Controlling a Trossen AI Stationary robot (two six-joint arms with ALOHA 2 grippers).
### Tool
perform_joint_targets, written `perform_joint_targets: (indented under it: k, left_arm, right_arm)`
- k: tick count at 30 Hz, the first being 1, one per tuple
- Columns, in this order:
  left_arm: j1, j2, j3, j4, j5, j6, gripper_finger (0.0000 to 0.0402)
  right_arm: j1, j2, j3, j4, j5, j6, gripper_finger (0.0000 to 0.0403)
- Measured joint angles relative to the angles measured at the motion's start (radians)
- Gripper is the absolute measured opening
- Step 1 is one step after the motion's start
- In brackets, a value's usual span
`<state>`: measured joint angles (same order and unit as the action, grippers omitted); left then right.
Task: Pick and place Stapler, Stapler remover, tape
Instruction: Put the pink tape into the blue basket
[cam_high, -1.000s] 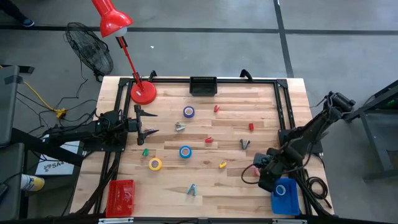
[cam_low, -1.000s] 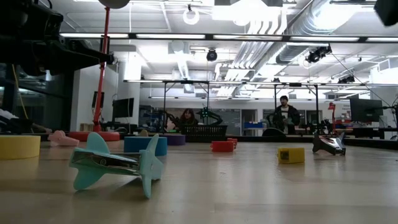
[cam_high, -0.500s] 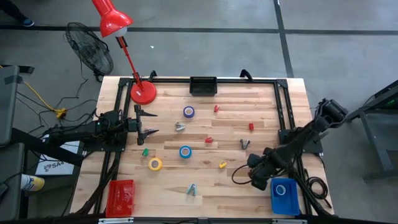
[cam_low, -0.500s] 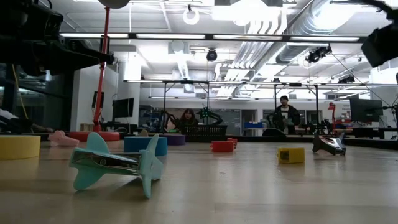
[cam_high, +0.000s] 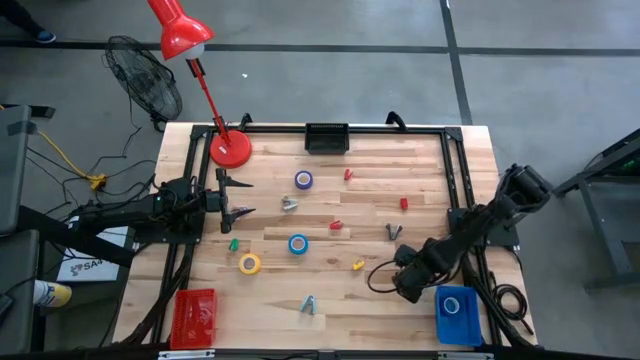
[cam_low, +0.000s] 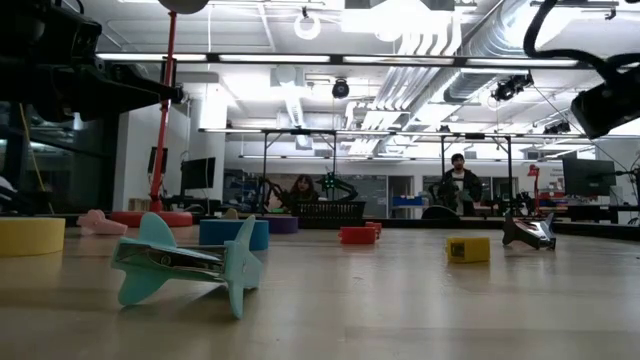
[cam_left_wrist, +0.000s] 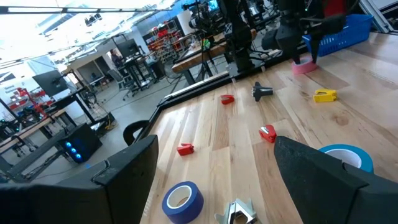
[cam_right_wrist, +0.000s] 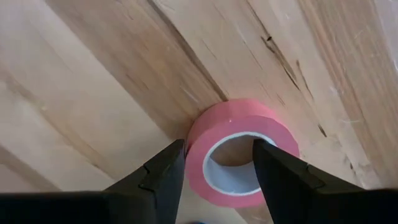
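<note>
Starting at the left edge of the table (cam_high: 420, 160), the left hand (cam_high: 240, 201) hangs in the air with its fingers spread wide and nothing between them. Near it sit a small green piece (cam_high: 234, 244) and a yellow roll of tape (cam_high: 249, 263), a flat ring with an open centre. At the table's near left corner lies a red bin (cam_high: 195, 315); I cannot tell what, if anything, is in it.

Further along, a purple roll of tape (cam_high: 303, 179) lies toward the far side, a grey metal remover (cam_high: 289, 203) just beside it, and a blue roll of tape (cam_high: 298, 243) sits near the middle. A teal remover (cam_high: 309, 305) lies close to the near edge, jaws sideways. Small red pieces (cam_high: 336, 224) and a yellow piece (cam_high: 358, 265) are scattered about the centre, with a dark remover (cam_high: 394, 231) to their right.

On the right, the right hand (cam_right_wrist: 214, 165) is down over a pink roll of tape (cam_right_wrist: 239, 149) lying flat on the wood. Its fingers are parted, one inside the ring's hole and one outside the wall; whether they press the roll I cannot tell.

Just beside that arm, at the near right corner, stands a blue bin (cam_high: 458, 315) with a blue roll (cam_high: 452, 306) lying in it.
</note>
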<state>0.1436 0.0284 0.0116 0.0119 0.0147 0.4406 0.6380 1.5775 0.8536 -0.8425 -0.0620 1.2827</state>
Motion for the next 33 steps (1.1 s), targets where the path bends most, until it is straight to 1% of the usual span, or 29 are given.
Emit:
perform_joint_targets:
  k: [13, 21, 27, 33]
  left_arm:
    - [0.0, 0.0, 0.0, 0.0, 0.0, 0.0, 0.0316]
    - [0.0, 0.0, 0.0, 0.0, 0.0, 0.0, 0.0316]
    - [0.0, 0.0, 0.0, 0.0, 0.0, 0.0, 0.0316]
    - [0.0, 0.0, 0.0, 0.0, 0.0, 0.0, 0.0316]
  right_arm:
    - [-0.036, 0.014, 0.0, 0.02, 0.0, 0.026, 0.0181]
    - [-0.037, 0.014, -0.001, 0.022, -0.008, 0.029, 0.0181]
    - [-0.036, 0.014, -0.053, 0.097, -0.024, 0.06, 0.0181]
    - [-0.036, 0.012, -0.071, 0.119, -0.023, 0.064, 0.0179]
